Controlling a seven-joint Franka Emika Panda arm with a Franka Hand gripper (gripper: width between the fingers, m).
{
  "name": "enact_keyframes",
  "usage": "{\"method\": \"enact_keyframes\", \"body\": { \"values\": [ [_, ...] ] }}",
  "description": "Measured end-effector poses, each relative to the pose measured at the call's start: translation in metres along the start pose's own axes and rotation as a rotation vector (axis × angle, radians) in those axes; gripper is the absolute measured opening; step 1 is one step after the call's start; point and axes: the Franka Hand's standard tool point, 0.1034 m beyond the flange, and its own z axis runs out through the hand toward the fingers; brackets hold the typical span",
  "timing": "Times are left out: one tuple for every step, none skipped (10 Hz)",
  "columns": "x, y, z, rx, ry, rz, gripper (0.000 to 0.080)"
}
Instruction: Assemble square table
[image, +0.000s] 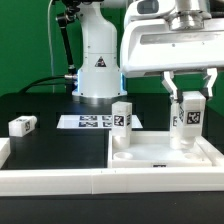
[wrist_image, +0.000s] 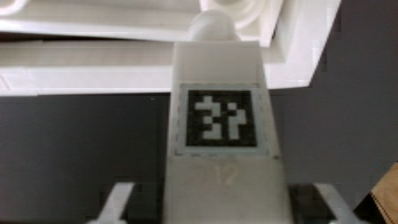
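exterior view: gripper (image: 188, 98) hangs over the tabletop (image: 150, 152) at the exterior view's right, jaws flanking the top of the upright leg (image: 188, 118), which hangs above the tabletop. second leg (image: 122, 116) stands at a far corner. third leg (image: 22, 125) lies well apart on the black table (image: 45, 105), at the exterior view's left, past the marker board (image: 88, 122). all parts are white with black-and-white tags. i judge them light, stiff, smooth plastic, a bit slippery. best hold on a leg is by its flat sides, high up.

wrist view: upright leg (wrist_image: 222, 110) fills the middle, tag facing me, tabletop (wrist_image: 89, 75) behind it. fingers (wrist_image: 121, 200) sit close on either side with dark strips between. it's clamped.
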Motion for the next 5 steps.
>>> {"method": "enact_keyframes", "body": {
  "values": [
    [0.0031,0.0003,-0.0005,-0.002,0.03,-0.001,0.0291],
    [0.0019,0.0,0.0016,-0.003,0.041,-0.003,0.0291],
    [0.0011,-0.0005,0.0021,-0.003,0.038,-0.004,0.0291],
    [0.0011,-0.0006,0.0022,-0.003,0.039,-0.004,0.0291],
    [0.0015,-0.0011,0.0029,-0.005,0.066,-0.007,0.0291]
  ]
}}
